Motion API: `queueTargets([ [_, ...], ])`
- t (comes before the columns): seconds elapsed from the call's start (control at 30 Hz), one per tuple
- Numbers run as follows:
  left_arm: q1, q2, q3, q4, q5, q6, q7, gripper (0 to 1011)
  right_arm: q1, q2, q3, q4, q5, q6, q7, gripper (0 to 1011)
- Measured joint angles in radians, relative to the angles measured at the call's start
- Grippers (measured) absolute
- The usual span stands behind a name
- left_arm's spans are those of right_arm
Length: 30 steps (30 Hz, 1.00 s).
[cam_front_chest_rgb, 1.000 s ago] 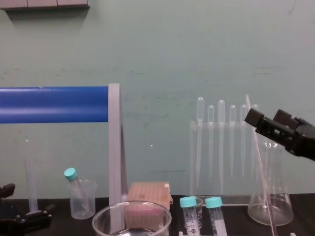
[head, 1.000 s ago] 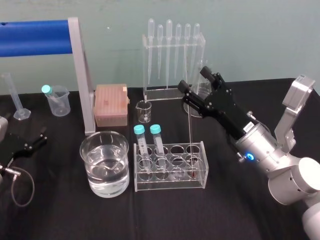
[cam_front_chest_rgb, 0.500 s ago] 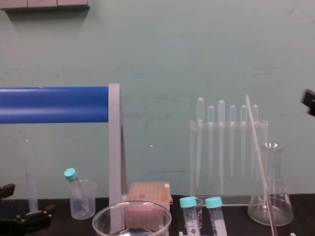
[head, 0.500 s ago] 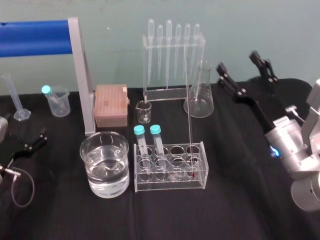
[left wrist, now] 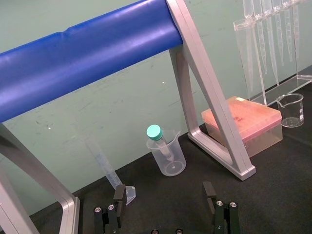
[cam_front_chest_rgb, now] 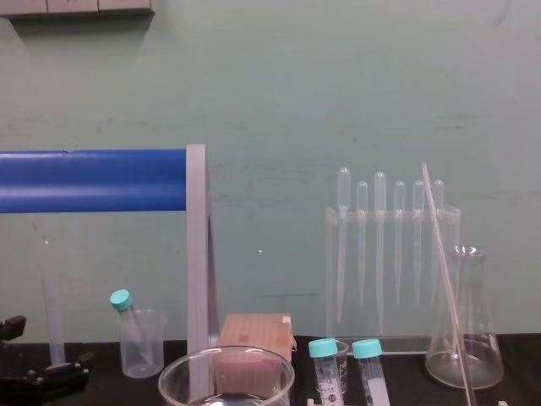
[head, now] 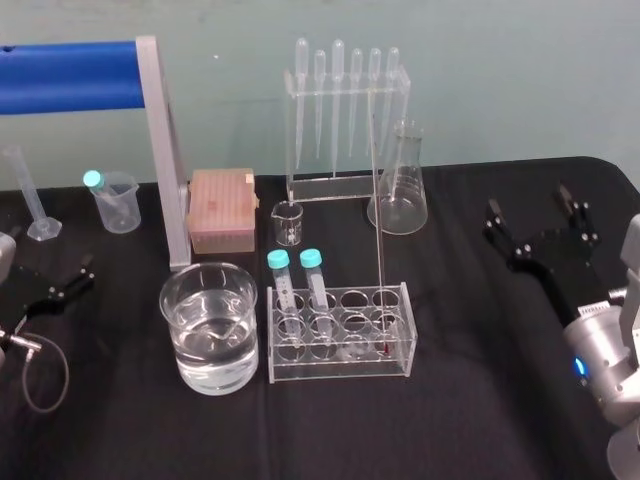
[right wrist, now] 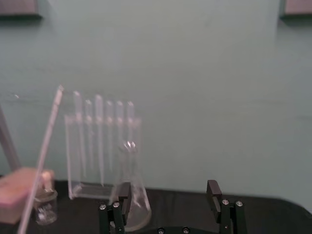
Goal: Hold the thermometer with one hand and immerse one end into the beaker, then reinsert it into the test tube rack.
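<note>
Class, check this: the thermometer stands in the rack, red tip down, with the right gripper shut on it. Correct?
No. The thermometer stands in the rack, red tip down, but the right gripper is not shut on it: the head view shows its jaws open, well off to the rack's right.

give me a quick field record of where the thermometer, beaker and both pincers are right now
thermometer: standing in the test tube rack, in a right-end hole, red bulb down, leaning slightly
beaker: left of the rack, partly filled with clear liquid
right pincer: open, empty, off to the rack's right, apart from the thermometer
left pincer: open, empty, low at the table's left edge
task state: thermometer in the rack, nothing held
</note>
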Motion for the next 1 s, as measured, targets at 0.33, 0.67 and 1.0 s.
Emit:
queueTargets([
  [0.33, 0.0, 0.0, 0.0, 0.0, 0.0, 0.0, 0.0, 1008, -0.023, -0.04, 0.037, 0.04, 0.004, 0.019, -0.009, 1003],
  [0.67, 0.0, 0.0, 0.0, 0.0, 0.0, 0.0, 0.0, 1008, -0.024, -0.042, 0.039, 0.042, 0.007, 0.02, -0.009, 1003],
  [1.0, 0.0, 0.0, 0.0, 0.0, 0.0, 0.0, 0.0, 1008, -0.024, -0.04, 0.037, 0.041, 0.007, 0.02, -0.008, 1003],
])
